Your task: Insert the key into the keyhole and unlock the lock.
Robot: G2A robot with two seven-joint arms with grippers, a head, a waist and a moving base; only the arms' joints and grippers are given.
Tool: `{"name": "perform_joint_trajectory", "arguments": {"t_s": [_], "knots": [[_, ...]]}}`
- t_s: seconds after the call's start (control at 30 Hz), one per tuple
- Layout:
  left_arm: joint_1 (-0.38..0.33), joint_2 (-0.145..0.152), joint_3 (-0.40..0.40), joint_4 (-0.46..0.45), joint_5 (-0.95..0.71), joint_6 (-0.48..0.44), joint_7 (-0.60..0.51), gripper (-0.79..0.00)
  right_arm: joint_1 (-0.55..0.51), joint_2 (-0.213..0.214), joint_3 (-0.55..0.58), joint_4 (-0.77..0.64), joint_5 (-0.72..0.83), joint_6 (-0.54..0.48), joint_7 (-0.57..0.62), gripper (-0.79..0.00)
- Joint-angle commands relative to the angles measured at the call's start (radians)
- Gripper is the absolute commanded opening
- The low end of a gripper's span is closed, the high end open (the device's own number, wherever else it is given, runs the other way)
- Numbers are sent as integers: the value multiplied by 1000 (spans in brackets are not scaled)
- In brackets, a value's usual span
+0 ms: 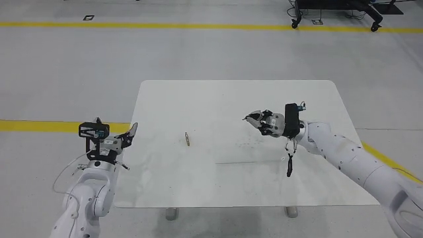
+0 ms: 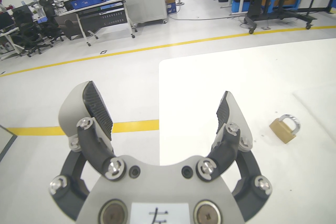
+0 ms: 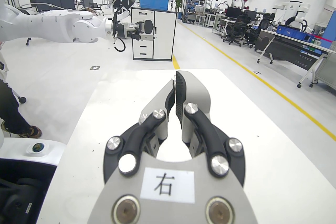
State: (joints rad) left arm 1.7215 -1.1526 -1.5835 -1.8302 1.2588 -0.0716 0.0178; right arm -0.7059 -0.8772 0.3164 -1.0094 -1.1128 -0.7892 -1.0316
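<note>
A small brass padlock (image 1: 187,139) with a silver shackle stands on edge on the white table (image 1: 264,185), left of its middle. The left wrist view shows the padlock (image 2: 284,128) ahead and off to one side of my left gripper (image 2: 158,88). That left gripper (image 1: 130,132) is open and empty, hovering at the table's left edge. My right gripper (image 1: 250,117) hangs over the table's right half, well apart from the padlock. In its wrist view the right gripper (image 3: 176,75) is shut, with a small dark piece, apparently the key, pinched at the tips.
A black cable (image 1: 289,162) loops down from the right wrist over the table. Bare tabletop (image 3: 262,156) stretches between the padlock and the right gripper. The table's left edge (image 2: 160,94) runs directly under the left gripper.
</note>
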Motion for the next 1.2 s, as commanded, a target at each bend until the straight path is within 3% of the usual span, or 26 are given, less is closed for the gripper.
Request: {"name": "perform_joint_trajectory", "arguments": {"t_s": [0.0, 0.07, 0.23, 0.4, 0.83, 0.93, 1.1, 1.17], "knots": [[-18, -1, 31, -9, -30, -66, -12, 0, 0, 0, 0, 0, 0, 0, 0, -785], [-57, -5, 87, -6, -31, -104, -36, 0, -12, -2, 6, -9, 29, -2, 4, -785], [-226, -18, 232, 101, -266, -393, -114, 0, -54, -23, 46, -37, 244, -80, 80, -785], [-383, -34, 335, 213, -449, -510, -225, 0, -87, -46, 98, -48, 447, -223, 224, -785], [-388, -35, 344, 221, -471, -517, -236, 0, -93, -49, 99, -50, 458, -223, 224, -785], [-397, -40, 377, 273, -656, -645, -242, 0, -107, -52, 110, -67, 500, -209, 275, -785], [-502, -51, 447, 459, -853, -917, -260, 0, -126, -68, 84, -102, 731, -223, 456, -785], [-546, -60, 504, 503, -937, -941, -273, 0, -122, -78, 74, -93, 830, -223, 536, -785]]}}
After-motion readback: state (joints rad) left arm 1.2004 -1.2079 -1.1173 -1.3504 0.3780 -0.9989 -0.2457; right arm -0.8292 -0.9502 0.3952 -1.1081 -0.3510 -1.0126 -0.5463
